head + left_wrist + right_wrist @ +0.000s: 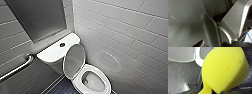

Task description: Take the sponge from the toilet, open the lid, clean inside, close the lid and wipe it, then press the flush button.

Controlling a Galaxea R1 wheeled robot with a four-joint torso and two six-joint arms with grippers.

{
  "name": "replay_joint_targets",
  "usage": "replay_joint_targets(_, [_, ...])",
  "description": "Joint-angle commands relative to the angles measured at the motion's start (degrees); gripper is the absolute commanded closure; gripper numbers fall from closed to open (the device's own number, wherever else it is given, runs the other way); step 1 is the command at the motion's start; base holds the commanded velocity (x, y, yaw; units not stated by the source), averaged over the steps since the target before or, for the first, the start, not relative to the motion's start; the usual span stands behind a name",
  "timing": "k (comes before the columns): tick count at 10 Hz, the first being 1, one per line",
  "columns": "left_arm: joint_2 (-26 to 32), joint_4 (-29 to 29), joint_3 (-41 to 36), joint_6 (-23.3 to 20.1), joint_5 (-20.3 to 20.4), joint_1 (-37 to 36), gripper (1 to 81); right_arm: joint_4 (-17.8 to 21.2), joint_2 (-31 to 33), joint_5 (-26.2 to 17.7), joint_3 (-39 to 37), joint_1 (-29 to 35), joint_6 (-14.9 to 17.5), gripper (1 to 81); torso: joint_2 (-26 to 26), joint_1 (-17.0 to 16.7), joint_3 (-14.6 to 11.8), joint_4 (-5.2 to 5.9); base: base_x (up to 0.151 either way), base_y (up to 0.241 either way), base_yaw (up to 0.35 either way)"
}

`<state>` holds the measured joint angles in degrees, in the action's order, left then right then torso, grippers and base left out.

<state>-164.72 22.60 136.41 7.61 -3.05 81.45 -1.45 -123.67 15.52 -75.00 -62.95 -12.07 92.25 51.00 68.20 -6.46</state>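
Items as I read them from the remote station:

1. The toilet (78, 83): white glossy ceramic, set in the corner where two tiled walls meet. I see it from above in the head view.
2. The lid (74, 60): raised, standing nearly upright, its top edge against the front of the tank. Its grey inner face is turned toward the bowl.
3. Seat (106, 82): down on the rim. The bowl (93, 82) is open and looks pale grey inside.
4. Tank cover (53, 53): flat, white, with rounded corners.
5. The flush button (62, 45): small, round and dark, set in the tank cover near its back edge.
6. The sponge (224, 69): bright yellow, very close to the right wrist camera. It is off the toilet and in the air. One end is squeezed to a narrow neck, and grey wall tile and white porcelain lie behind it.
7. Right end effector (216, 92): I log it as clamped on the sponge at that squeezed end. Little of it can be made out beneath the yellow.
8. Left end effector: I cannot tell its state. The left wrist view faces dark grey robot panels, with a blue wire (249, 36) at one edge.
9. Grab bar (17, 68): metal, fixed to the wall to the left of the tank.
10. Recessed dark panel (37, 17): on the wall above the tank.
11. Wall tiles (130, 32): pale grey, oblong, with light joints.
12. Floor (62, 88): dark small tiles beside the bowl.
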Motion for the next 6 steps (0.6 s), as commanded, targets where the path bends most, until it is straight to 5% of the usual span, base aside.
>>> replay_joint_targets(1, [0.1,-0.9,-1.0,-0.1,-4.0,0.7,1.0,2.8,5.2,-10.8,5.8,14.0,-0.6,81.1,-0.2,-0.1,0.0,0.00,0.000,0.000,0.000])
replay_joint_targets(6, [-1.3,-0.8,-0.2,-0.1,-4.0,0.7,1.0,8.5,-0.9,-21.3,-0.7,29.5,-0.9,81.1,2.5,1.4,3.6,0.00,0.000,0.000,0.000])
